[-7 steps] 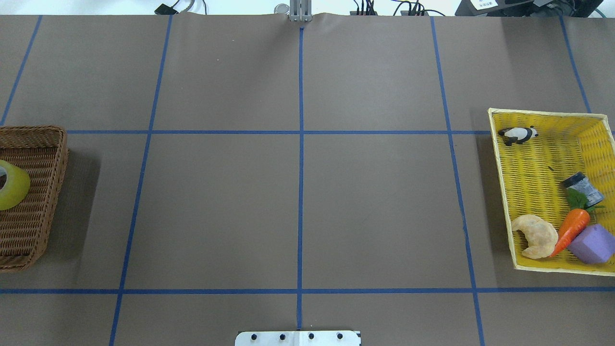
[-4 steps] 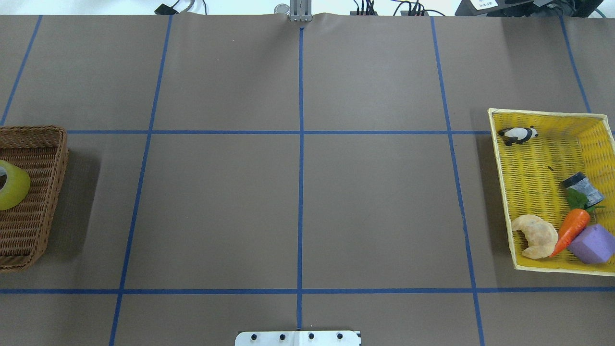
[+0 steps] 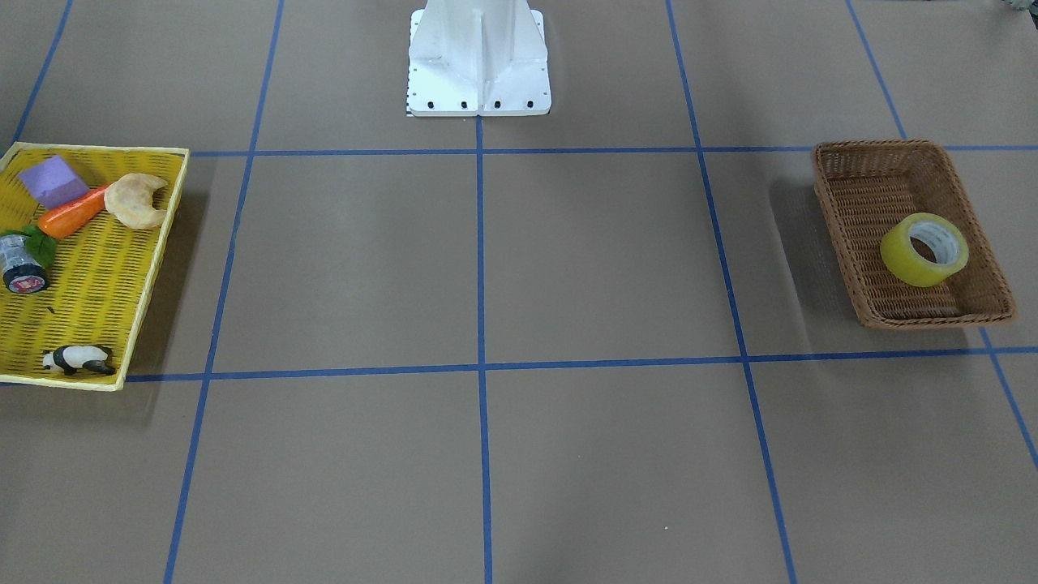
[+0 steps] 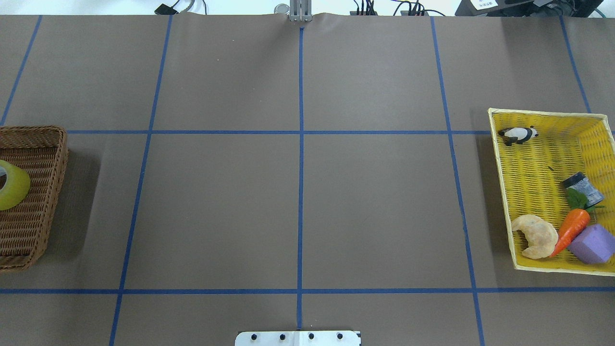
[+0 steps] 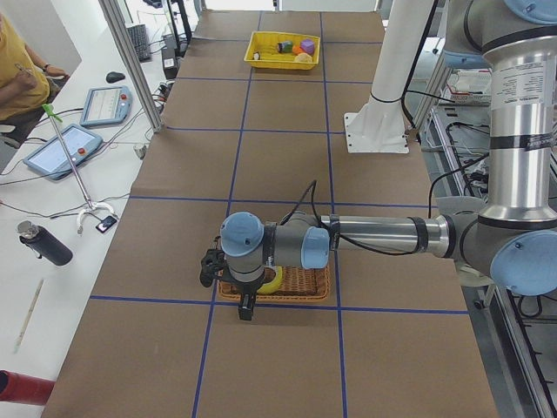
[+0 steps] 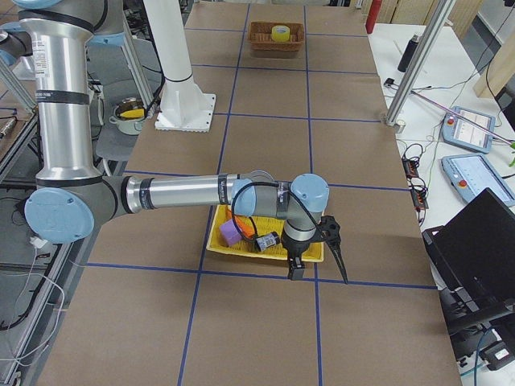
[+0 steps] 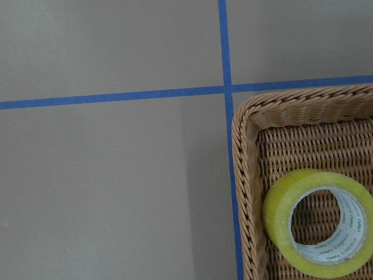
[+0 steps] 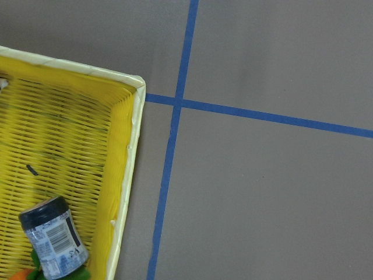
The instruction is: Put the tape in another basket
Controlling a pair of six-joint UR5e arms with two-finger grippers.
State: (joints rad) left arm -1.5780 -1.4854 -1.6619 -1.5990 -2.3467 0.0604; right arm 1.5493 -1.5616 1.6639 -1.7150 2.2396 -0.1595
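Observation:
The roll of translucent yellow tape (image 3: 924, 250) lies flat inside the brown wicker basket (image 3: 843, 195). At the overhead view's left edge the tape (image 4: 12, 185) and basket (image 4: 43, 144) are partly cut off. The left wrist view looks down on the tape (image 7: 317, 224) and the basket's corner (image 7: 247, 175), with no fingers in it. My left gripper (image 5: 209, 266) hangs over the basket's outer end. My right gripper (image 6: 336, 257) hangs by the yellow tray (image 6: 217, 245). I cannot tell whether either is open or shut.
The flat yellow mesh tray (image 4: 499, 158) holds a dark can (image 4: 582, 187), a carrot (image 4: 571, 230), a croissant (image 4: 535, 235), a purple block (image 4: 593, 244) and a panda figure (image 4: 518, 135). The white robot base (image 3: 478, 65) stands at mid table edge.

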